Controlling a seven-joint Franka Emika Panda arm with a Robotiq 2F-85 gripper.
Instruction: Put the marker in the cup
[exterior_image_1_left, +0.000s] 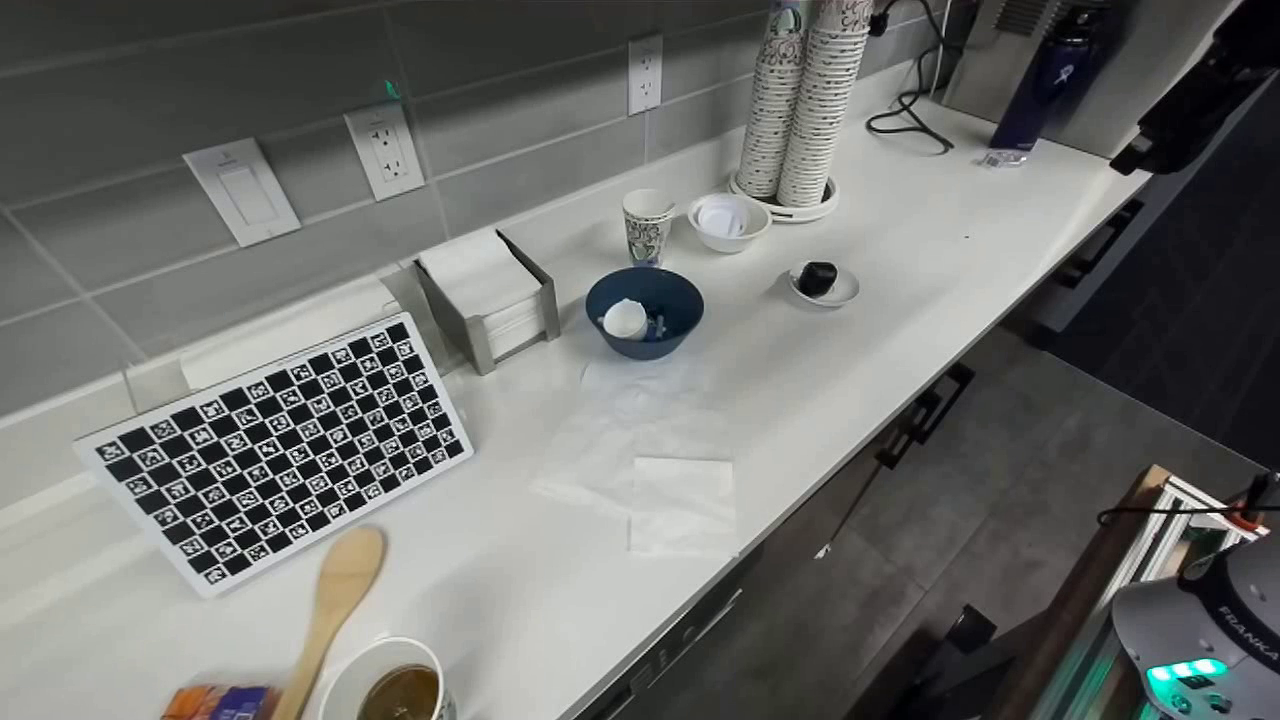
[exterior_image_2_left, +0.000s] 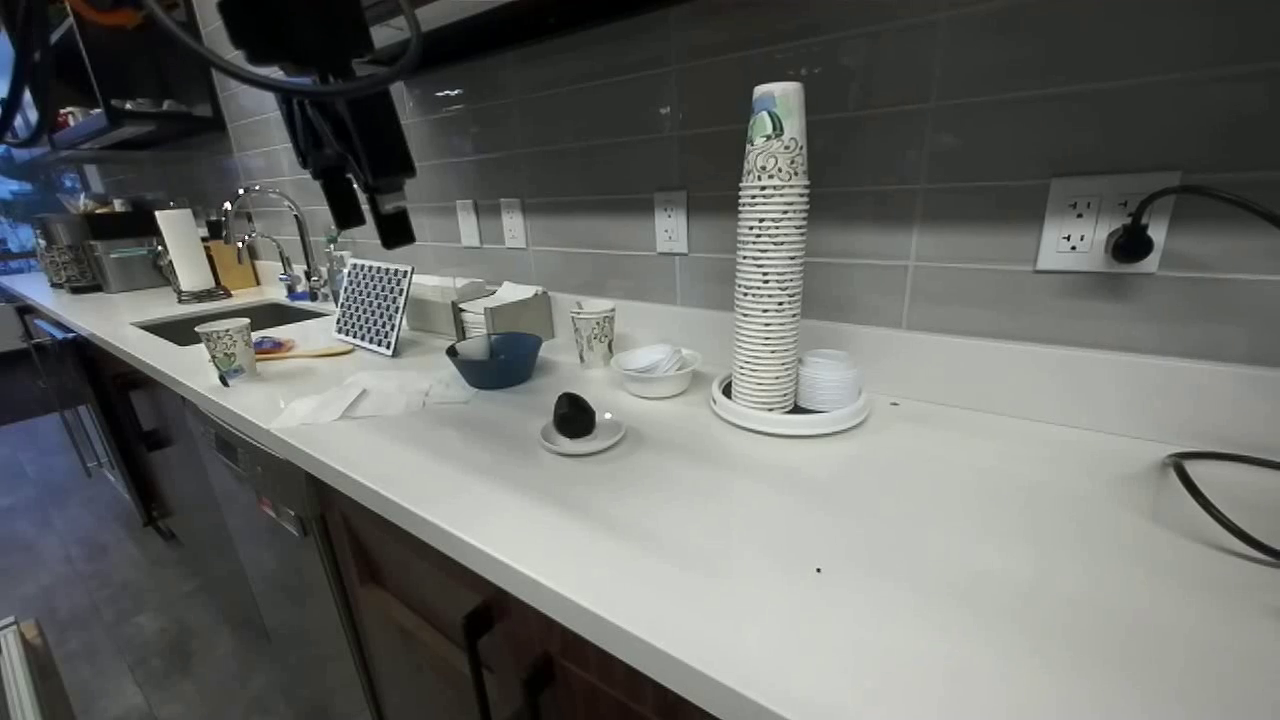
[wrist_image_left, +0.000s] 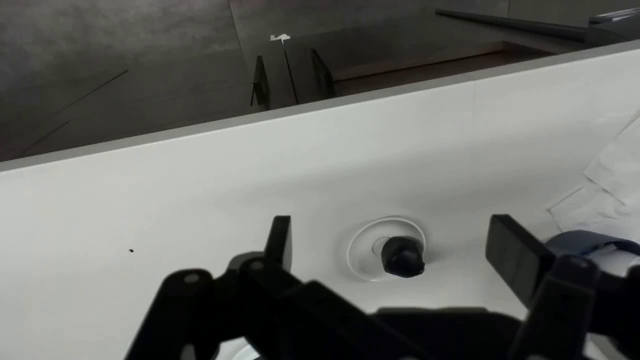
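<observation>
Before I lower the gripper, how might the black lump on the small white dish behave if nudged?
The black lump may roll or tip unevenly, since its outline is rounded but irregular. It could be slippery, as its surface shows a faint sheen. The small white dish might slide along, since the lump rests on it.

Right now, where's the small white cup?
In an exterior view, the small white cup is inside the blue bowl, toward its left side. A napkin holder stands left of the bowl, a patterned paper cup behind.
</observation>
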